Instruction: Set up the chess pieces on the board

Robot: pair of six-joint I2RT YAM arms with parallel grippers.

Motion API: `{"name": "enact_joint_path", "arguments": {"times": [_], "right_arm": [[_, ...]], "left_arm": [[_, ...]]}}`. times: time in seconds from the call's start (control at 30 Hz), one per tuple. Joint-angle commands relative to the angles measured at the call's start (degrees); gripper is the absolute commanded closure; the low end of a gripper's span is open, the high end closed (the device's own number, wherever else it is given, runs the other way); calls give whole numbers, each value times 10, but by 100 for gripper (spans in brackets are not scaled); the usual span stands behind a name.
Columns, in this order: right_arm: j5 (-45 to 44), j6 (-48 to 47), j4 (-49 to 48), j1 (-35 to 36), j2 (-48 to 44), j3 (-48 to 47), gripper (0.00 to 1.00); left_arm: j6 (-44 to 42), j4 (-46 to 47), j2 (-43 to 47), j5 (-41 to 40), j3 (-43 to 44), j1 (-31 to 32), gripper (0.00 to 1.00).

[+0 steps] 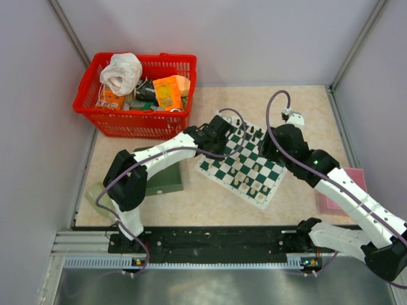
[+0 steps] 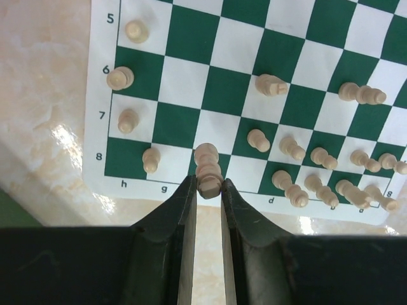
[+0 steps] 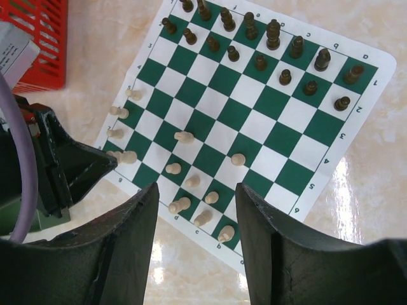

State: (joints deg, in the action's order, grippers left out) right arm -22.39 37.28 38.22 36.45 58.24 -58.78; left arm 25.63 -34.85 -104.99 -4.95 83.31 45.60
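At the near edge of the board (image 2: 191, 28), right by the g label (image 2: 164, 189), the left gripper (image 2: 208, 188) is clamped on a cream piece (image 2: 207, 166). It's pinching one end, I'd guess so the piece can settle onto a back-row square. The other cream pieces (image 2: 289, 147) sit scattered over nearby rows, and the black pieces (image 3: 254, 38) look lined up opposite. The right gripper (image 3: 196, 210) hangs above, jaws apart, nothing in it, probably just keeping clear.
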Motion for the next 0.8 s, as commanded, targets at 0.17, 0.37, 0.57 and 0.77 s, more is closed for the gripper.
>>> {"name": "enact_joint_path", "arguments": {"times": [0.17,0.37,0.57,0.77], "right_arm": [[-36,18,-8,-6,-22,2,49],[-73,14,-8,-6,-52,3,48],[-74,19,-8,-6,-52,4,48],[-74,17,-10,-6,-48,7,48]], "left_arm": [[45,-13,31,-7,-35,37,98],[49,-14,18,-16,-20,51,98],[48,-22,-1,-18,-8,63,98],[50,-29,-15,-34,-1,70,98]]}}
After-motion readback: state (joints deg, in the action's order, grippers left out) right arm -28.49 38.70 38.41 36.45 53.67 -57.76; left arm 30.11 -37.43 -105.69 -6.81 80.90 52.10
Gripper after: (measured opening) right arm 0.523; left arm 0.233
